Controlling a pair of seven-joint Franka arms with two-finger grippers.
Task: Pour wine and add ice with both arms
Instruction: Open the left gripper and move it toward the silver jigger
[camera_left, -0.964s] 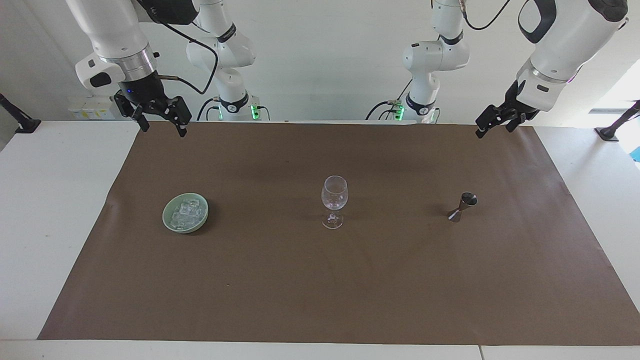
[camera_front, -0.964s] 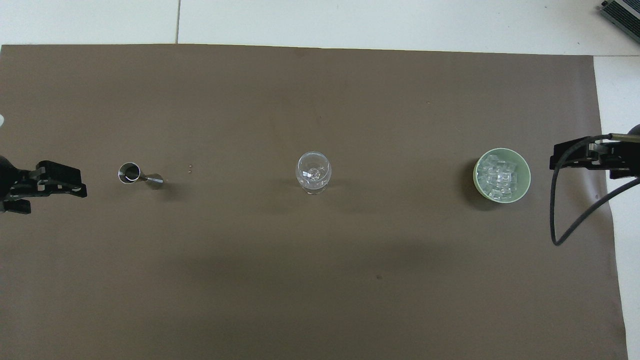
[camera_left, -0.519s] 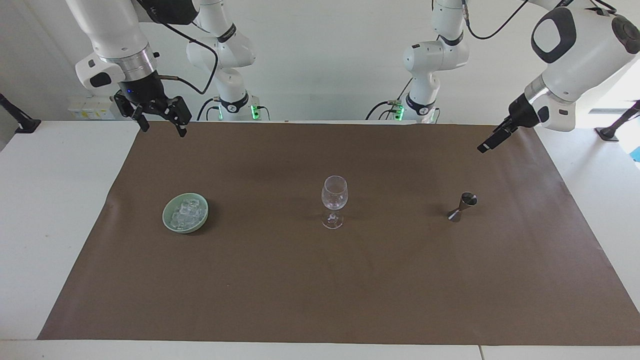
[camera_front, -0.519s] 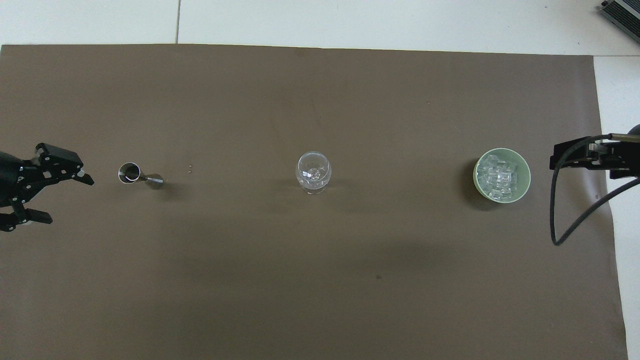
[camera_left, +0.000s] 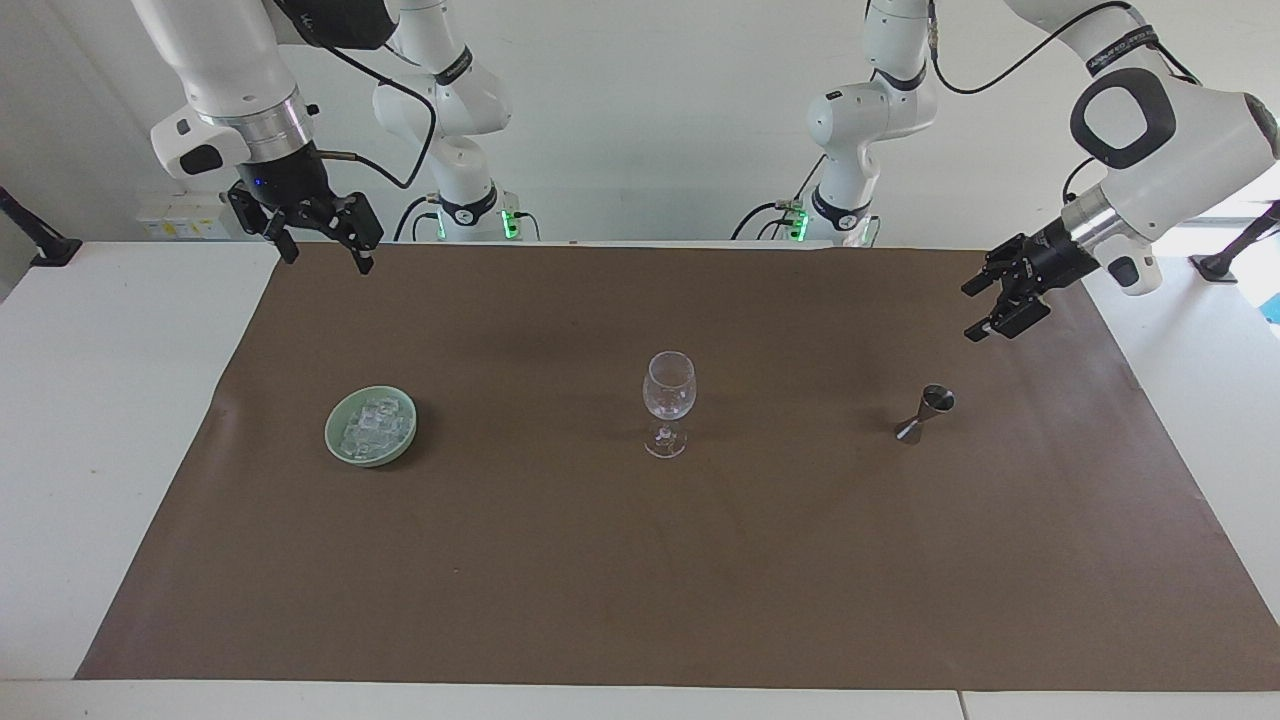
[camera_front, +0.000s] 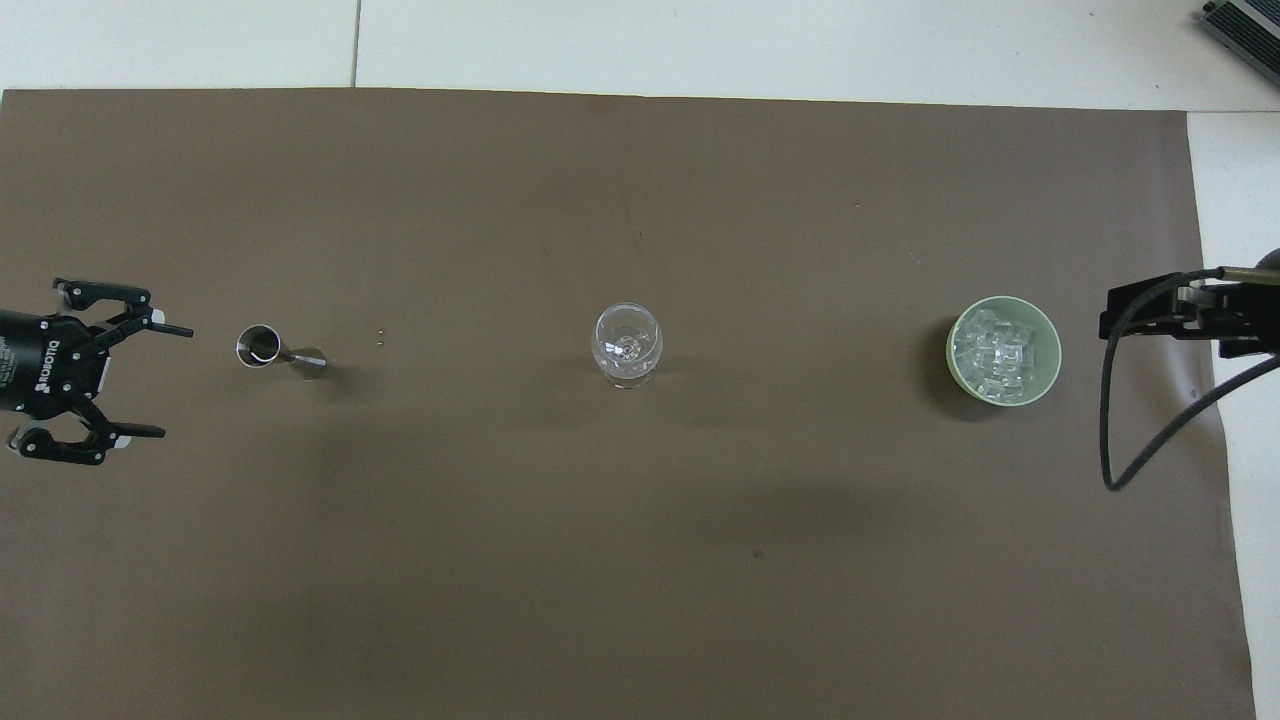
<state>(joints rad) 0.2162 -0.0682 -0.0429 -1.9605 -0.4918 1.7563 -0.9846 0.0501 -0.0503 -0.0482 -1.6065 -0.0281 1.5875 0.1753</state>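
The wine glass (camera_left: 668, 403) stands upright mid-mat on the brown paper mat (camera_left: 640, 560), and everything else lines up with it: the ice (camera_left: 367, 427) lies heaped in a green bowl (camera_left: 334, 442) well apart toward the right arm's end, a metal jigger (camera_left: 924, 413) well apart toward the left arm's end. The left gripper (camera_left: 990, 308) hangs in the air with fingers spread wide and empty, over the mat just past the jigger from the glass. The right gripper (camera_left: 320, 253) – spread and empty too – hangs over the mat's short edge, past the bowl from the glass.
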